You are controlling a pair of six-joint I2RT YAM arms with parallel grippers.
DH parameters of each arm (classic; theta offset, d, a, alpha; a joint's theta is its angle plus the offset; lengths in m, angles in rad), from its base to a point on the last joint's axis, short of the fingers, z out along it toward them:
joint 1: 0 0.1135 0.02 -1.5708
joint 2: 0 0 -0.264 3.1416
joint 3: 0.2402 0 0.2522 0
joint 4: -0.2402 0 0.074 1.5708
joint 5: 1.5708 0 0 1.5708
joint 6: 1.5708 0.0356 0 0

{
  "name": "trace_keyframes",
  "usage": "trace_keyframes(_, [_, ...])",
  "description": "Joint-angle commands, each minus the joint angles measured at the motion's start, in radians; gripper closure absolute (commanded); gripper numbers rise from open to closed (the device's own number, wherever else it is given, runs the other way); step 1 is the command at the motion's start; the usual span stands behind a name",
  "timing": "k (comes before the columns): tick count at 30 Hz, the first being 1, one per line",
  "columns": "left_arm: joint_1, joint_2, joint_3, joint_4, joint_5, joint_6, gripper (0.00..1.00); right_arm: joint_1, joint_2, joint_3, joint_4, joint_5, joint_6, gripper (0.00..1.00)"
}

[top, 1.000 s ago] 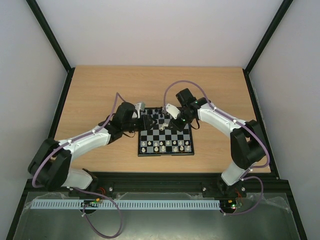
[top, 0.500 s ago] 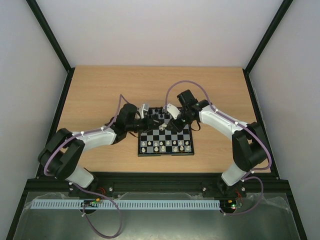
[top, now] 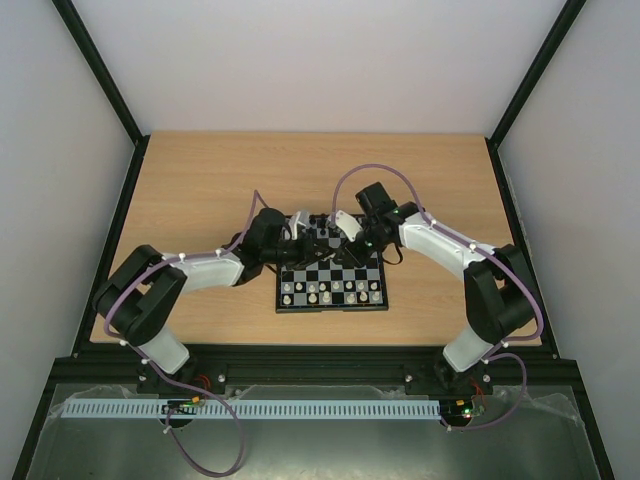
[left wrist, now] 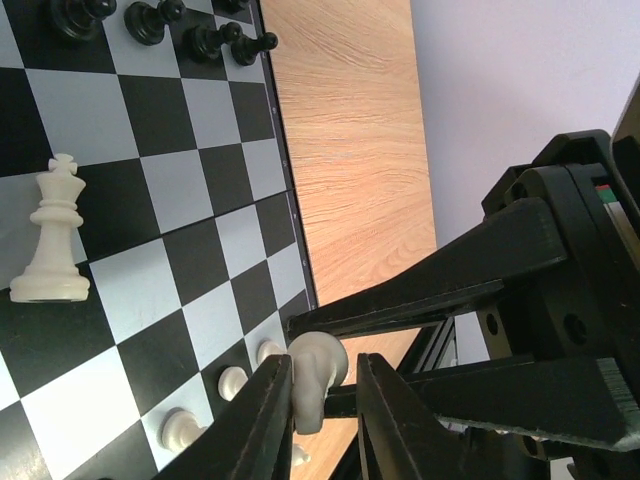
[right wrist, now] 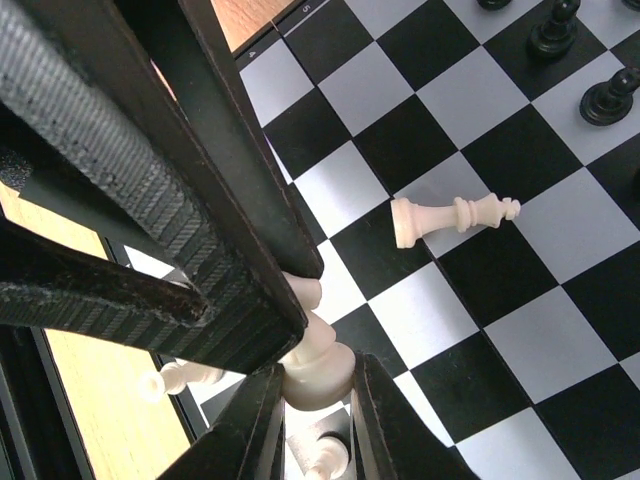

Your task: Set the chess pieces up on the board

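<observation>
1. Held over the far half of the board (top: 325,272), right where the two claws meet: one cream piece (right wrist: 318,365).
2. Clamped on that piece's wide rounded end, with a finger touching it on either side: the right claw (right wrist: 317,385).
3. Flanking the same piece closely from the board's opposite side: the left claw (left wrist: 322,370). One finger lies against the piece and a thin dark sliver shows beside the other, so cannot tell whether pinching or just short of it.
4. Lying on its side and alone in the board's middle rows, well apart from the held piece: a cream king (left wrist: 50,240).
5. Lined up along the board's far edge, all upright: black pieces (left wrist: 150,20).
6. Ranged along the board's near rows, on the side toward the arm bases: more cream pieces (top: 330,292).
7. Beneath the board, and spreading out well beyond all four of its edges: the pale wooden desk (top: 200,180).
</observation>
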Motion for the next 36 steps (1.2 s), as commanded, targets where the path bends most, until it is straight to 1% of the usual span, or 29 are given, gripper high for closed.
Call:
trace_keyframes(1, [-0.018,0.017,0.036,0.043,0.029,0.004,0.84,0.005,-0.031,-0.012,-0.005,-0.026,0.009,0.85])
trace_keyframes(8, [-0.019,0.018,0.040,0.028,0.015,0.022,0.96,0.005,-0.042,-0.020,-0.004,-0.023,0.009,0.84])
trace_keyframes(10, [-0.020,0.014,0.049,-0.004,0.002,0.047,0.97,0.004,-0.049,-0.019,-0.010,-0.023,0.007,0.79])
trace_keyframes(12, [-0.020,-0.002,0.072,-0.076,-0.021,0.095,0.98,0.002,-0.064,-0.018,-0.025,-0.032,-0.003,0.70])
trace_keyframes(14, [-0.019,-0.044,0.102,-0.181,-0.065,0.164,0.98,-0.006,-0.090,-0.021,-0.032,-0.055,-0.008,0.61])
trace_keyframes(15, [-0.020,-0.065,0.115,-0.262,-0.093,0.203,0.98,-0.012,-0.106,-0.022,-0.036,-0.068,-0.008,0.57])
trace_keyframes(17, [-0.023,-0.116,0.140,-0.379,-0.156,0.292,0.98,-0.028,-0.133,-0.011,-0.056,-0.093,-0.001,0.52])
trace_keyframes(19, [-0.035,-0.161,0.163,-0.498,-0.240,0.374,0.98,-0.045,-0.156,0.007,-0.069,-0.106,0.021,0.51])
trace_keyframes(21, [-0.070,-0.195,0.189,-0.628,-0.329,0.452,0.98,-0.058,-0.178,0.011,-0.056,-0.094,0.059,0.51])
trace_keyframes(24, [-0.153,-0.218,0.250,-0.815,-0.510,0.542,0.98,-0.067,-0.204,0.005,-0.022,-0.049,0.119,0.51])
trace_keyframes(26, [-0.206,-0.224,0.271,-0.909,-0.595,0.576,0.98,-0.076,-0.220,-0.016,0.015,-0.030,0.153,0.51])
trace_keyframes(31, [-0.295,-0.231,0.269,-1.025,-0.677,0.606,0.98,-0.083,-0.286,-0.123,0.158,0.086,0.197,0.51])
trace_keyframes(34, [-0.335,-0.230,0.266,-1.067,-0.735,0.598,0.97,-0.083,-0.300,-0.167,0.188,0.126,0.189,0.51])
trace_keyframes(36, [-0.357,-0.236,0.253,-1.070,-0.749,0.585,0.97,-0.083,-0.301,-0.190,0.210,0.160,0.183,0.51])
